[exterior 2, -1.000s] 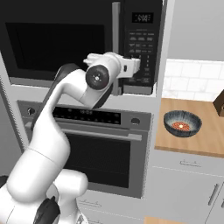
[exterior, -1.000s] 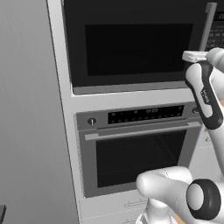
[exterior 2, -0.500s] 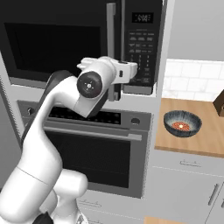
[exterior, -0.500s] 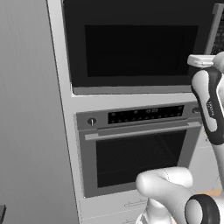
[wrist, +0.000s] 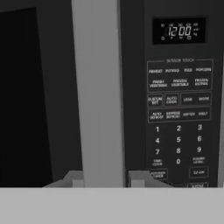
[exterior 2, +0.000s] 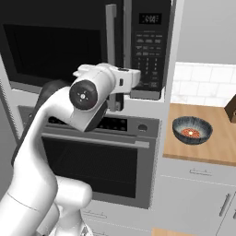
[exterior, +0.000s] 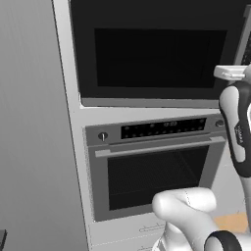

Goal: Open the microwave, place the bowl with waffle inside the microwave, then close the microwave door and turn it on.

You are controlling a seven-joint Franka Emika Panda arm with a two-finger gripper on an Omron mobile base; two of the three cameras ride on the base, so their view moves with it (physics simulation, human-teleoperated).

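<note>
Since a second ago the arm has pulled back, drawing the microwave door [exterior 2: 55,46] partly open. Its handle [wrist: 97,92] stands tall between the spread fingers. The bowl [exterior 2: 191,130] waits on the bench [exterior 2: 216,150], off to the right.

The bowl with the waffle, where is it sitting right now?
In the right base view the bowl sits on the wooden counter, to the right of the oven and below-right of the microwave keypad.

One microwave [exterior 2: 92,41]; one oven [exterior 2: 99,156]; one bowl [exterior 2: 192,130]; one keypad [wrist: 178,122]
</note>
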